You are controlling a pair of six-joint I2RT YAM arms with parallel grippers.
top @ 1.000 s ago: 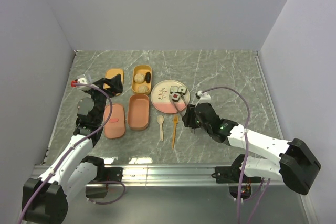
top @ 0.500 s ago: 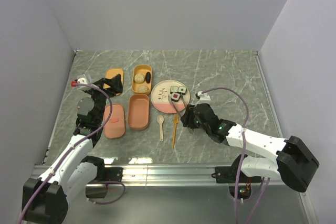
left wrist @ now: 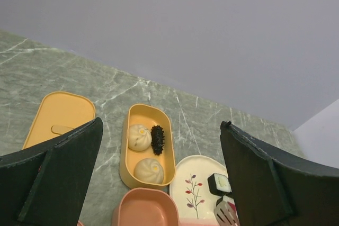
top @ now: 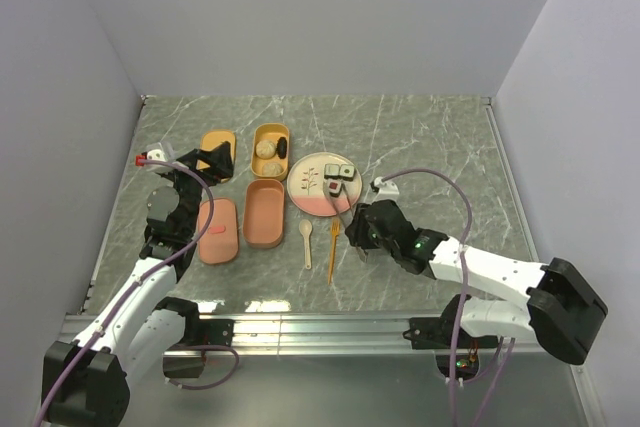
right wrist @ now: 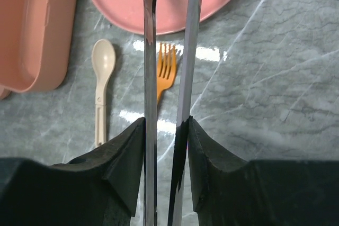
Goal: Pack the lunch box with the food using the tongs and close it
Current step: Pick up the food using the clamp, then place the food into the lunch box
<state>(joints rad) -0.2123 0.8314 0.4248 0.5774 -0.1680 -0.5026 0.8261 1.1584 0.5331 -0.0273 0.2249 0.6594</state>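
Observation:
My right gripper point(right wrist: 165, 130) is shut on the tongs point(right wrist: 150, 51), one finger pressing on each thin metal arm. The tongs reach forward over the cream-and-pink plate point(right wrist: 175, 9); their tips are cut off in the right wrist view. From above, the tongs' tips point(top: 337, 193) sit at a sushi roll point(top: 333, 187), with a second roll point(top: 343, 171) beside it. The yellow lunch box tray point(left wrist: 130, 152) holds two beige balls point(left wrist: 139, 137) and one dark brown piece point(left wrist: 157, 139). My left gripper point(left wrist: 161, 125) hangs open above and short of that tray, holding nothing.
A pink tray point(top: 264, 212) and pink lid point(top: 218, 230) lie in front of the yellow tray; a yellow lid point(top: 217, 145) lies to its left. A beige spoon point(right wrist: 101, 78) lies left of the tongs and an orange fork point(right wrist: 165, 72) partly under them, near the plate's front edge.
My right gripper has squeezed the tongs narrower and shifted slightly left and nearer. The left arm has not moved.

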